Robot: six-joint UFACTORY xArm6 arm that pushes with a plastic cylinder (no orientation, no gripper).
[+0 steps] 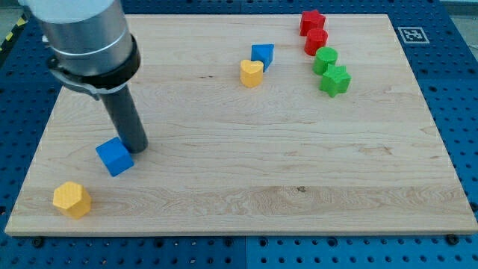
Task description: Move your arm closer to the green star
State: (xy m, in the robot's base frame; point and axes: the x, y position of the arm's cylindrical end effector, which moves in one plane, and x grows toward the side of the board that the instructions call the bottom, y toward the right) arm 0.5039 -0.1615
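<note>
Camera view looks down at a slant on a pale wooden board (246, 172) lying on a blue perforated table (448, 112), with a small black-and-white marker (410, 33) at the board's top right corner. My arm comes in from the view's top left as a wide grey cylinder (82, 33) that narrows to the dark rod, and my tip (137, 149) rests on the board at the left, just beside the blue cube (114, 156); it sits at the cube's upper right edge and looks to be touching it, though the rod's shadow makes that hard to tell for certain. I carry no jaws, only this plain rod, so nothing is held. Below and to the left of the cube, near the board's bottom left corner, lies a yellow hexagonal block (72, 199). The green star (334, 80) sits far off toward the view's upper right, well apart from my tip, with about half the width of the board between them. Just above the star and touching it is a green round block (326, 60), and above that a red round block (316, 40) and a red star (311, 22), the four forming a short column. Near the top centre, a yellow heart-shaped block (252, 73) lies against a blue block (263, 54), perhaps triangular, set at its upper right.
</note>
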